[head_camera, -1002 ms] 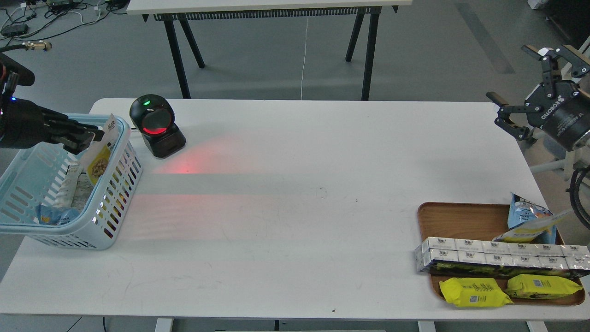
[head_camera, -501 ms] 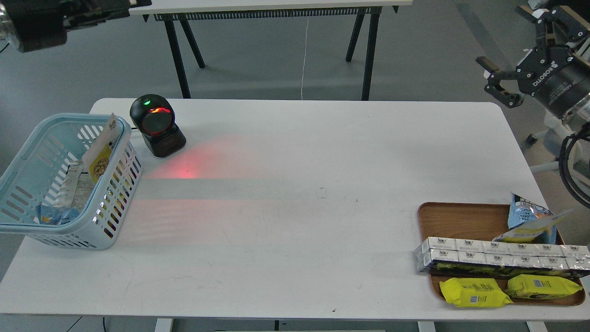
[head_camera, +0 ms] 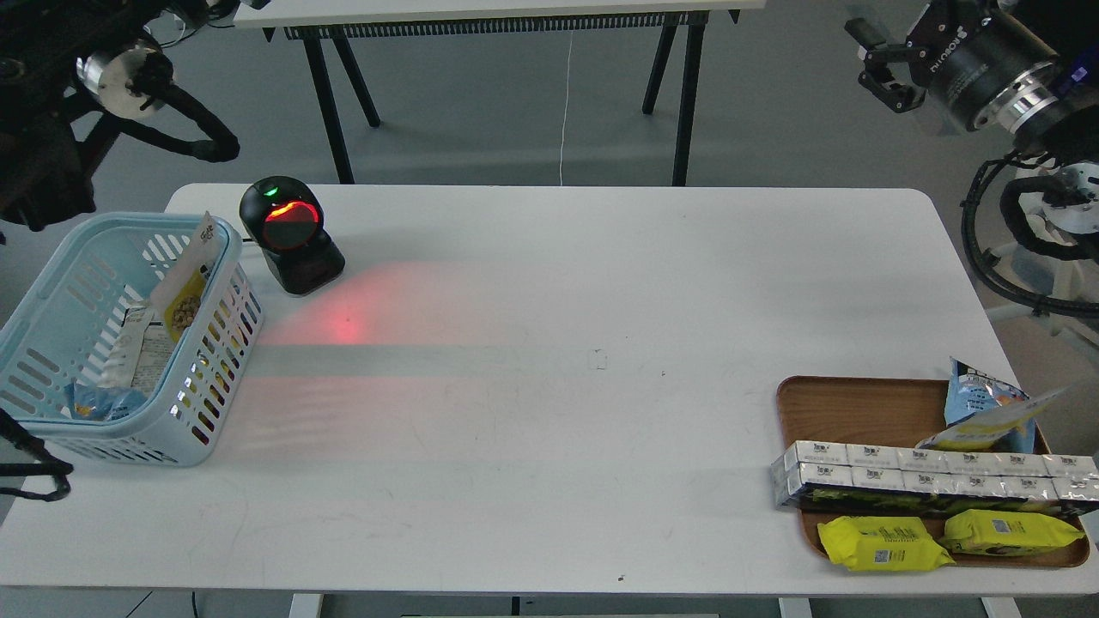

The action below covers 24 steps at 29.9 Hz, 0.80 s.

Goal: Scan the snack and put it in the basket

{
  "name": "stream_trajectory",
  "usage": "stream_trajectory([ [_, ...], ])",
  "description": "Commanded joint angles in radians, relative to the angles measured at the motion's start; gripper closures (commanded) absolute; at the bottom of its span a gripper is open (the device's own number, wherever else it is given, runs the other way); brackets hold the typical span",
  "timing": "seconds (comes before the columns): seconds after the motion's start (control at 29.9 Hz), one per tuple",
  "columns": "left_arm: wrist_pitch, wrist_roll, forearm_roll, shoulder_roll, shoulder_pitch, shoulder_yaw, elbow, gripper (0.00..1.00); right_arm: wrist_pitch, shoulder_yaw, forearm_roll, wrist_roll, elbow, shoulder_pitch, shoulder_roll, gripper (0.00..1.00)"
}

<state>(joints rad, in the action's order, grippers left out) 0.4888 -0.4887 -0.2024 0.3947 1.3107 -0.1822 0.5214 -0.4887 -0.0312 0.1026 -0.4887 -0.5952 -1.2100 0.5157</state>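
The snack (head_camera: 184, 290), a yellow-and-white pouch with nuts pictured on it, leans upright against the right inner wall of the light blue basket (head_camera: 216, 356) at the table's left edge. Nothing holds it. My left arm is raised at the top left, well above the basket, and its gripper is out of view past the top edge. My right gripper (head_camera: 877, 62) is held high at the top right, beyond the table's far right corner, open and empty.
A black barcode scanner (head_camera: 290, 233) with a red glow stands just right of the basket. The basket also holds a white packet (head_camera: 137, 345) and a blue one (head_camera: 101, 400). A brown tray (head_camera: 859, 410) at the front right holds white boxes (head_camera: 927, 479), yellow packets (head_camera: 884, 544), a blue pouch and a yellow-and-white pouch (head_camera: 986, 410).
My left gripper let go of the snack in the basket and rose up out of view. My right arm lifted higher and back. The snack stays leaning in the basket.
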Motion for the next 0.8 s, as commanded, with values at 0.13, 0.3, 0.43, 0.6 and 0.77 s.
stream_trajectory([
  [0.13,0.0,0.0,-0.031,0.027,-0.149,-0.043,0.081,0.05,0.0,0.002,-0.003,0.0,-0.144,0.067,-0.011,0.01],
  [0.3,0.0,0.0,-0.1,0.088,-0.212,-0.045,0.215,0.04,0.0,0.002,-0.063,0.0,-0.182,0.099,-0.014,0.01],
  [0.43,0.0,0.0,-0.111,0.121,-0.229,-0.054,0.258,0.03,0.0,-0.006,-0.109,0.0,-0.256,0.115,-0.011,0.01],
  [0.6,0.0,0.0,-0.111,0.133,-0.261,-0.054,0.258,0.02,0.0,-0.068,-0.107,0.0,-0.279,0.134,-0.01,0.01],
  [0.77,0.0,0.0,-0.112,0.165,-0.286,-0.057,0.284,0.02,0.0,-0.206,-0.107,0.0,-0.276,0.242,-0.02,0.01],
])
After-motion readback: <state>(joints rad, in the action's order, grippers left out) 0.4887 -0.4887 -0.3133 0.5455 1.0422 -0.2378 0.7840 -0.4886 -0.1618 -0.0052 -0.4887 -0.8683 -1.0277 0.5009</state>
